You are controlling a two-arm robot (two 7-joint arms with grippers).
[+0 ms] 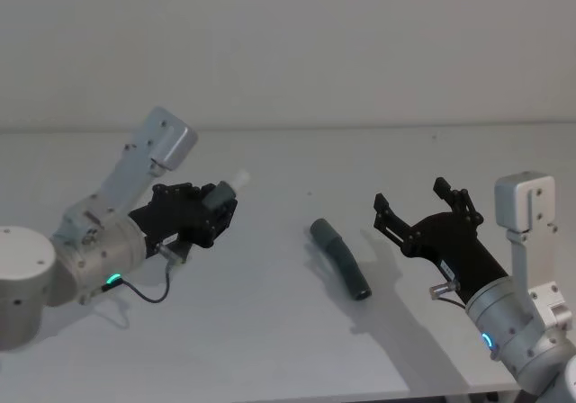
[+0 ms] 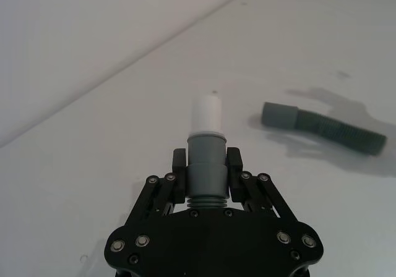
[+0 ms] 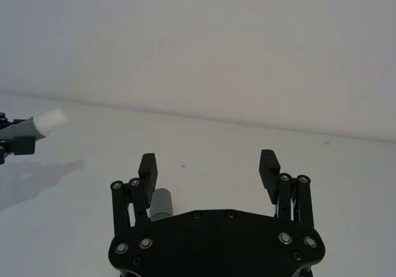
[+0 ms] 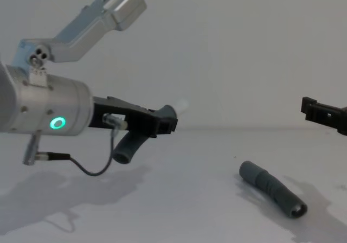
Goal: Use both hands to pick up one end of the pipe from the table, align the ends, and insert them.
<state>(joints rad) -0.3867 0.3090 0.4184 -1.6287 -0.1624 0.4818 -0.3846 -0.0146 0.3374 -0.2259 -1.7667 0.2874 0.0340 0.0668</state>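
So the left gripper (image 2: pixel 206 166), a black linkage claw on a silver cylindrical arm, is clamped tight on the short bent dark grey hose piece (image 2: pixel 204 178). It holds the piece up off the plain off-white table (image 1: pixel 270 349), over the left side. The piece's white tapered plug tip (image 2: pixel 206 113) sticks out past the fingertips, pointing up and toward the far edge. The grey tail end droops below the claw in the chest view.

The right gripper (image 1: pixel 412 201), same black claw style, hangs in the air over the right side of the table. Its jaws are spread wide with nothing between them.

The longer dark grey hose piece with the ribbed middle (image 1: pixel 342 259) lies flat on the table between the two grippers, nearer the right one and the front edge than the far one. It lies on a diagonal. Its smooth grey open cuff (image 2: pixel 278 113) faces the far-left side, and the other end points at the front-right corner.
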